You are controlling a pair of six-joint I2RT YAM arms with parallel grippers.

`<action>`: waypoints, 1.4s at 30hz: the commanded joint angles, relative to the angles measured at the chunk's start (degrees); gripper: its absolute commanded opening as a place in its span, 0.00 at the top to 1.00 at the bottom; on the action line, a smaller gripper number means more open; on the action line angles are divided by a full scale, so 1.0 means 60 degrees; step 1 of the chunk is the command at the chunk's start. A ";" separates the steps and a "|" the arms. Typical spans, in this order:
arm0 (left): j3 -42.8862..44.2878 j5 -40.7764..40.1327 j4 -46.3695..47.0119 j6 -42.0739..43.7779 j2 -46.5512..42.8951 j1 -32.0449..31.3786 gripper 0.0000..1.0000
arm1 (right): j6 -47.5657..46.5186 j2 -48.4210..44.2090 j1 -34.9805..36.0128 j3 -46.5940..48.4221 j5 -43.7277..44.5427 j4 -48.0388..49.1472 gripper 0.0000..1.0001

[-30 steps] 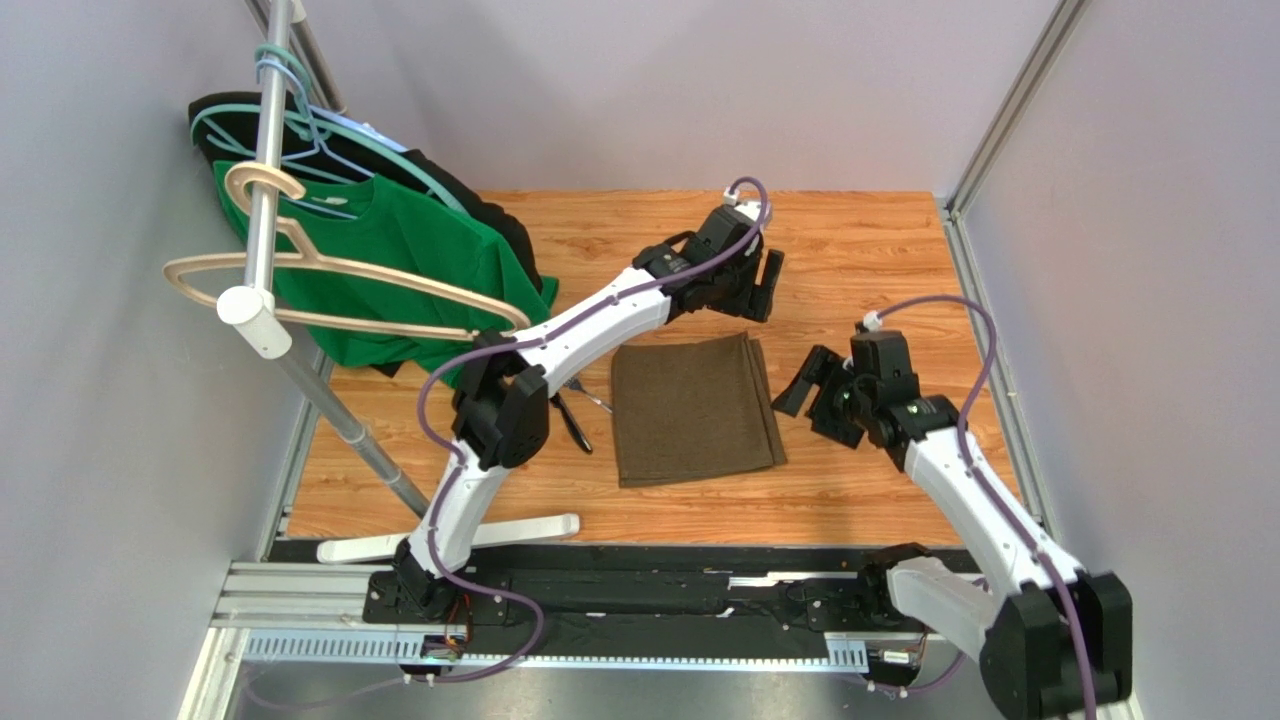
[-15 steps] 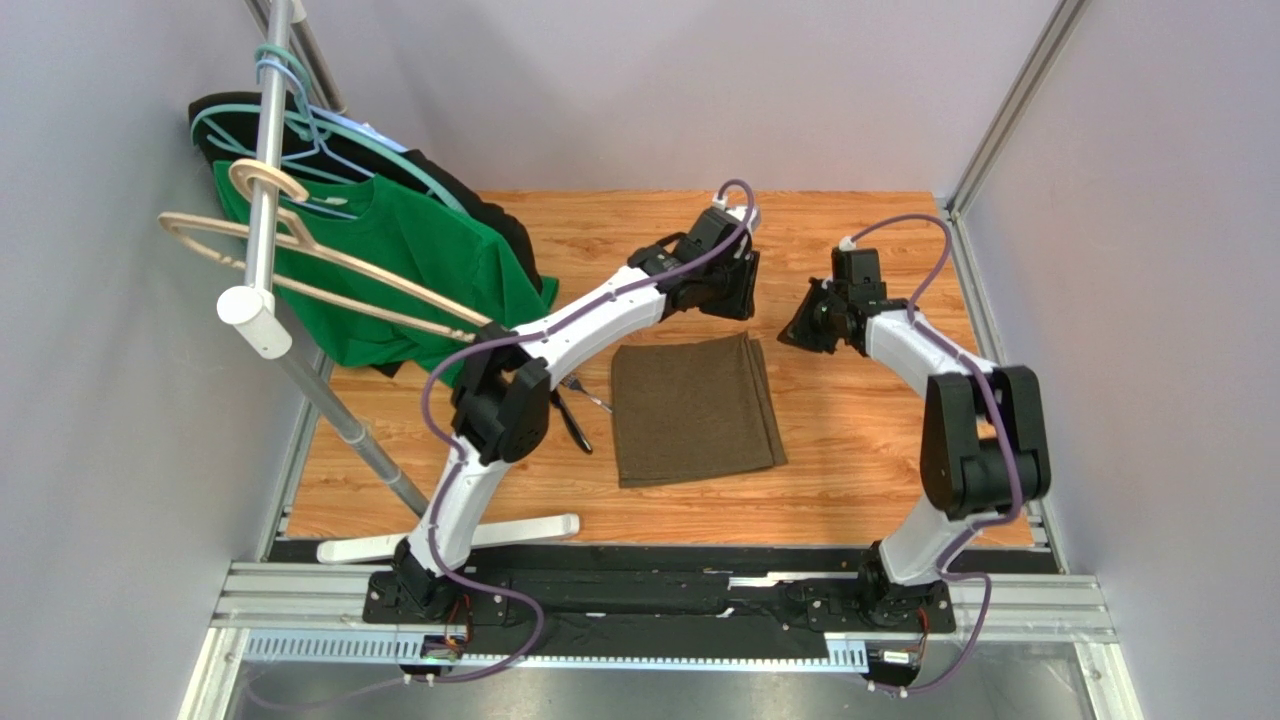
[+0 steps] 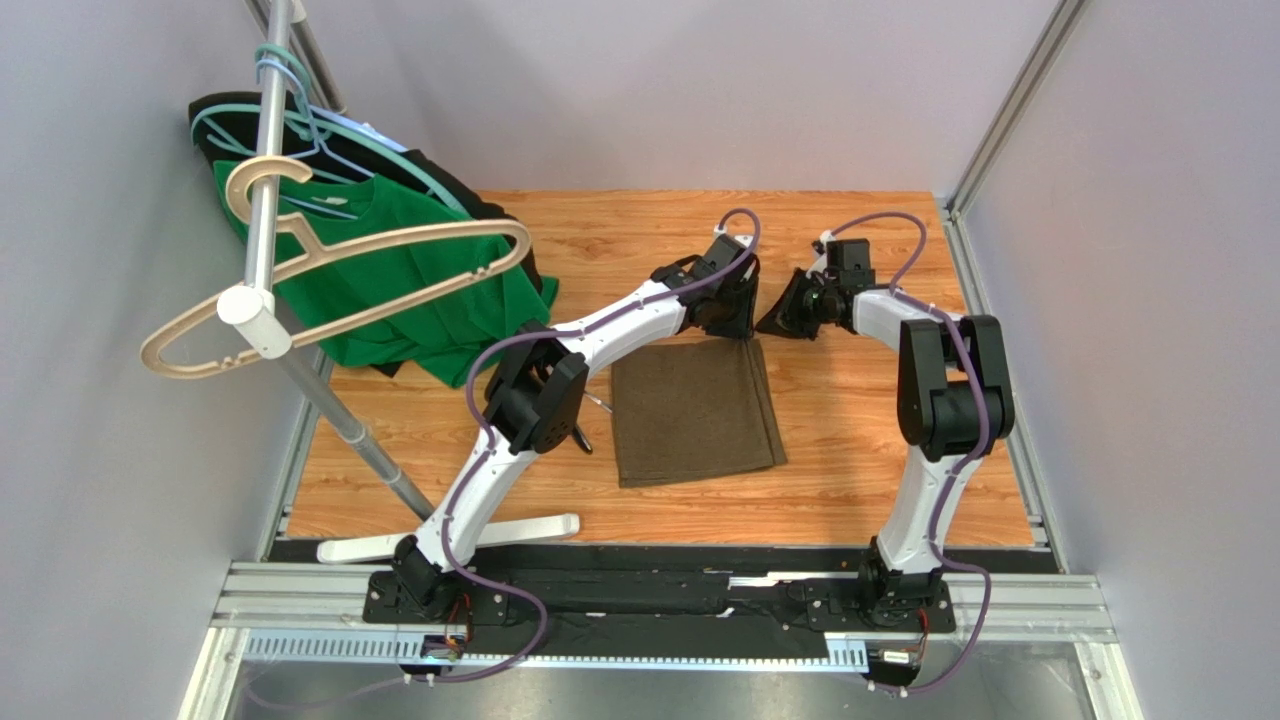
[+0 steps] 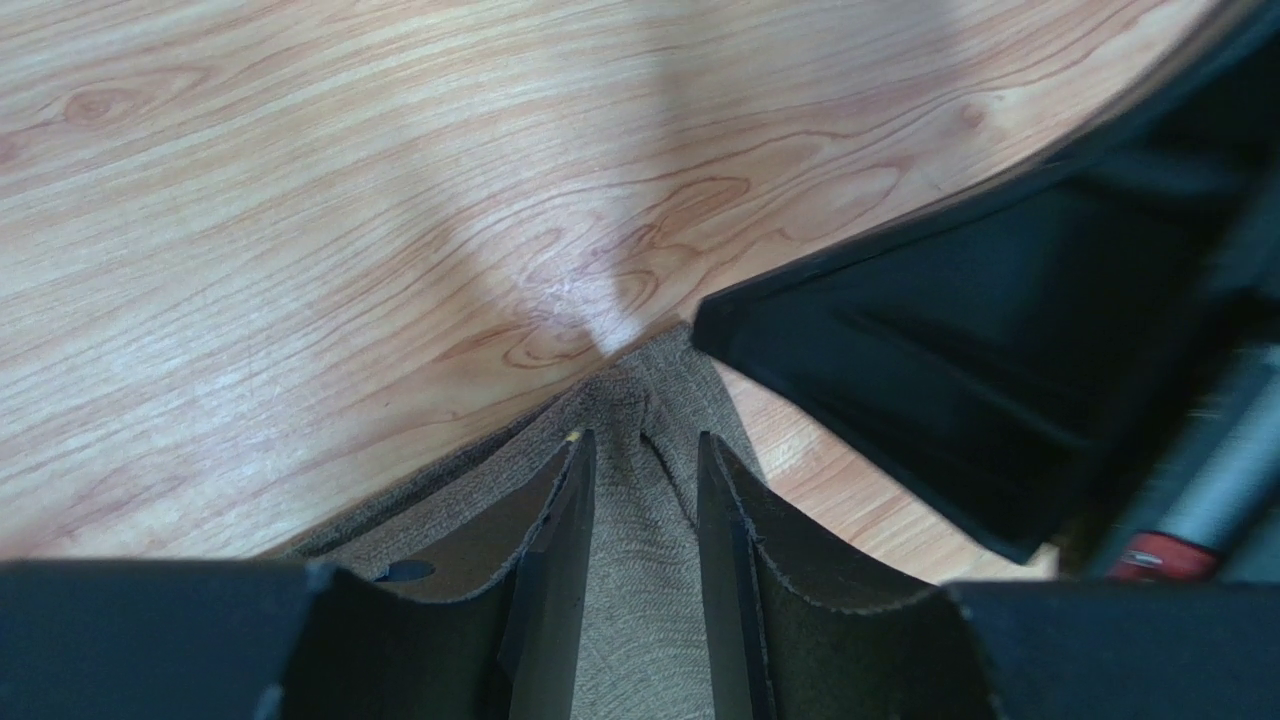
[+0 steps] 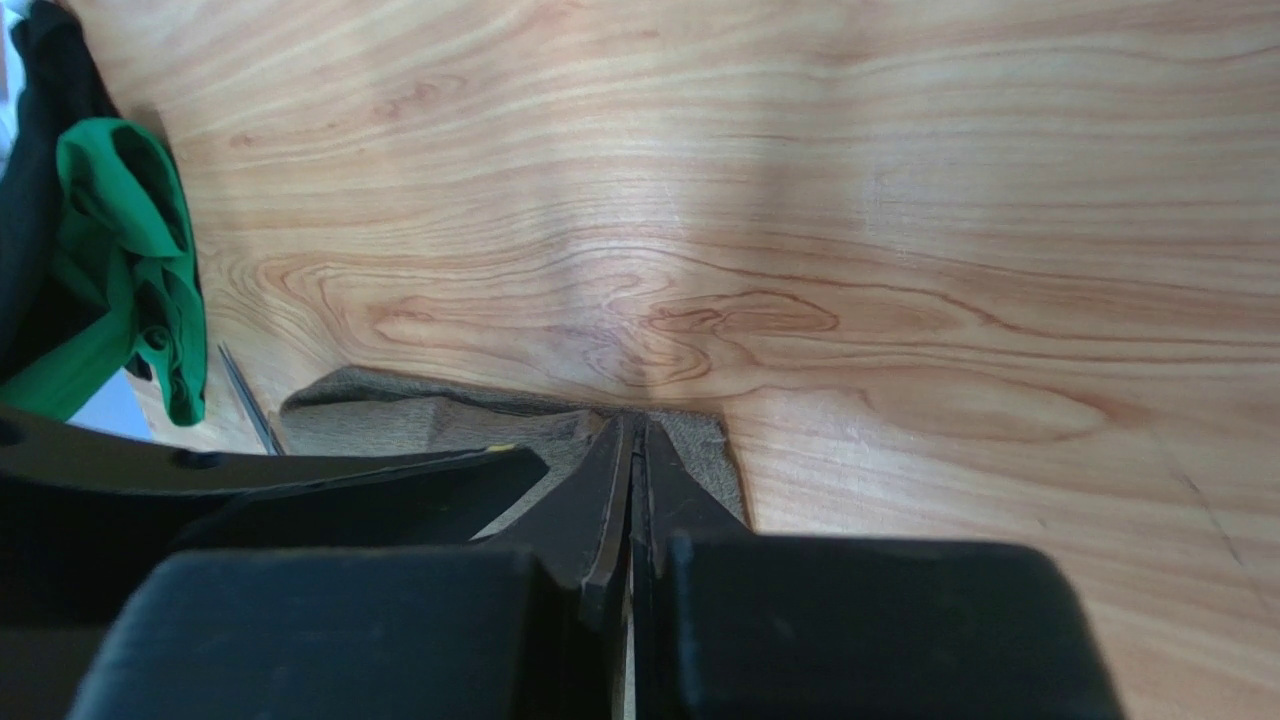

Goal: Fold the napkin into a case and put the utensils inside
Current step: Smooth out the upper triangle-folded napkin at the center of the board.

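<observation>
The olive-brown napkin (image 3: 694,408) lies flat and folded on the wooden table. Both grippers meet at its far right corner. My left gripper (image 3: 732,311) (image 4: 643,450) is partly open at a raised ridge of the napkin (image 4: 649,600), which fills the gap between its fingers. My right gripper (image 3: 778,318) (image 5: 631,431) is shut, its tips empty at the napkin's (image 5: 436,423) far edge right beside the left finger (image 5: 301,503). The utensils (image 3: 583,435) lie left of the napkin, mostly hidden under the left arm's elbow; one thin piece (image 5: 245,398) shows in the right wrist view.
A clothes rack pole (image 3: 263,180) stands at the left with a green shirt (image 3: 406,293) (image 5: 143,270), a black garment behind it and a wooden hanger (image 3: 323,293). The rack's white foot (image 3: 451,536) lies along the near table edge. Grey walls close in both sides.
My right arm swung from the near right up to the napkin's far right corner and shut there. The left gripper lowered onto the same corner and narrowed on the cloth. The wooden hanger swung.
</observation>
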 commanded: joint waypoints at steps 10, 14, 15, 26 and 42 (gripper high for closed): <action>0.0509 0.0380 0.0386 -0.0449 0.0465 0.0042 0.59 | -0.0045 0.0623 0.0009 -0.0203 -0.0399 0.0632 1.00; 0.0524 0.0700 0.0591 -0.0420 0.0612 0.0071 0.59 | -0.0103 0.0623 -0.0005 -0.0321 -0.0107 0.0545 1.00; 0.0553 0.0687 0.0576 -0.0420 0.0656 0.0057 0.59 | -0.0118 0.0623 0.0009 -0.0321 -0.0091 0.0515 1.00; 0.1021 0.0687 0.0342 -0.0083 0.0890 0.0086 0.85 | -0.0220 0.0550 -0.0035 -0.0321 0.0173 0.0193 1.00; -0.0208 0.0629 0.1177 -0.0244 -0.0501 -0.0090 1.00 | -0.0162 0.0741 -0.0035 -0.0291 0.0173 0.0163 1.00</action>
